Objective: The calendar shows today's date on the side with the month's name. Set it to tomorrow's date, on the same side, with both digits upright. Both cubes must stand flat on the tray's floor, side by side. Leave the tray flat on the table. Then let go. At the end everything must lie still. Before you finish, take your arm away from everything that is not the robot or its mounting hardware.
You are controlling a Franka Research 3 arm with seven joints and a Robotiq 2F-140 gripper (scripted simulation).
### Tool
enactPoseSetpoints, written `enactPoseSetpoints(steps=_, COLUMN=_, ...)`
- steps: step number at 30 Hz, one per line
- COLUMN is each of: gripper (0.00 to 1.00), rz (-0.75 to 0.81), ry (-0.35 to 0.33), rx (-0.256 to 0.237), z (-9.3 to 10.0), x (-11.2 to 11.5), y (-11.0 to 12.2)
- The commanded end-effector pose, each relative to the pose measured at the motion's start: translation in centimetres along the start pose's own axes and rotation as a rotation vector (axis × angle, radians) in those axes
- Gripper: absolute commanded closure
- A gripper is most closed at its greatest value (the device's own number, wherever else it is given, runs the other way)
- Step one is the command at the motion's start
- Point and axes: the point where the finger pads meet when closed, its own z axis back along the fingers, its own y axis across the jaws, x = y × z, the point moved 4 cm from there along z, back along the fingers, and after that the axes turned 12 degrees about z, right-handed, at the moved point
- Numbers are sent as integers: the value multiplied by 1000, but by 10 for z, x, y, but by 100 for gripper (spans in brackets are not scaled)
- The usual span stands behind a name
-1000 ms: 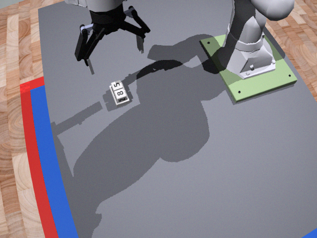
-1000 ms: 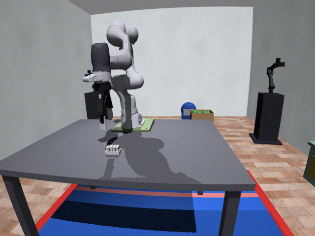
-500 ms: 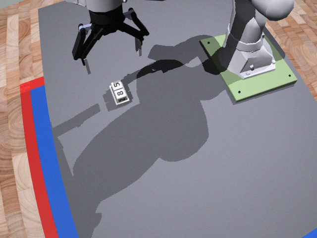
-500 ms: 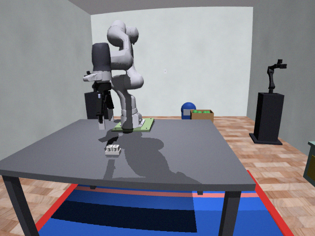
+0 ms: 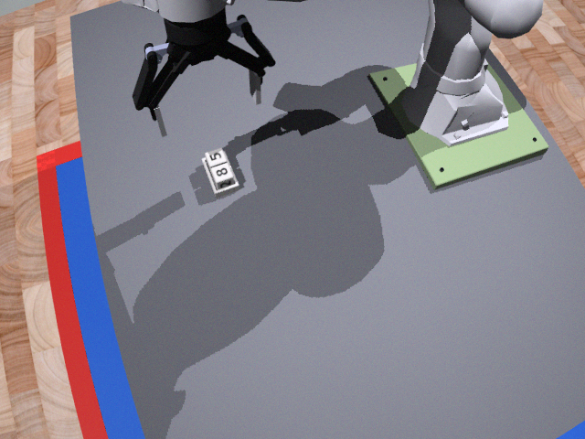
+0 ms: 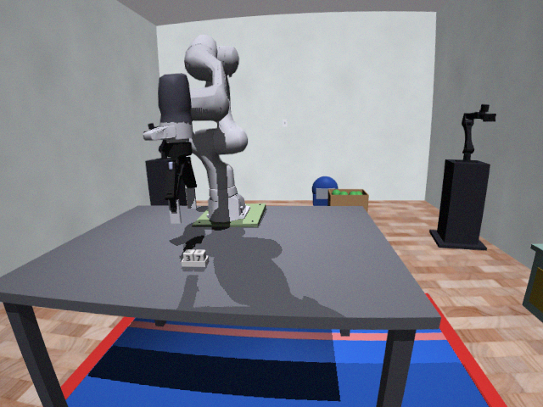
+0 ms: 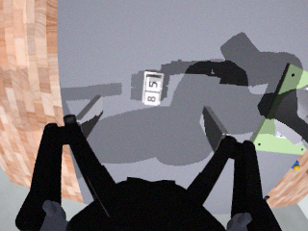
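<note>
The calendar is a small white tray [image 5: 207,172] [image 6: 194,264] holding two white cubes side by side; it sits flat on the grey table [image 5: 377,306] [image 6: 316,249]. From above, one cube [image 5: 216,155] shows a 5 on top and the other cube [image 5: 221,171] an 8. In the exterior view the side faces read 3 [image 6: 187,258] and 7 [image 6: 199,258]. The calendar also shows in the wrist view [image 7: 153,88]. I cannot make out the month's name. My gripper [image 5: 207,106] [image 6: 180,212] [image 7: 152,109] is open and empty. It hangs above the table, behind the calendar toward the far edge.
The arm's base stands on a green plate [image 5: 472,155] [image 6: 254,214] at the back right of the table. The table's left edge is well away from the calendar. Off the table are a black pedestal [image 6: 460,201] and a box with green balls [image 6: 348,197].
</note>
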Motion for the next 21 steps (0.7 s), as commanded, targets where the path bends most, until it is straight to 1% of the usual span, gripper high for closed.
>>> enactPoseSetpoints(steps=1, gripper=0, rz=-10, ry=0, rx=-5, z=1, x=0, y=-1)
enactPoseSetpoints(steps=5, gripper=0, rz=-10, ry=0, rx=-5, z=-2, x=0, y=-1)
enactPoseSetpoints(steps=10, gripper=0, rz=-10, ry=1, rx=-4, z=-29, x=1, y=1)
enactPoseSetpoints(steps=12, gripper=0, rz=-10, ry=1, rx=-4, z=-32, x=1, y=1)
enactPoseSetpoints(steps=13, gripper=72, rz=-10, ry=1, rx=-4, z=-32, x=1, y=1)
enactPoseSetpoints(steps=21, gripper=72, rz=-10, ry=1, rx=-4, z=-32, x=1, y=1)
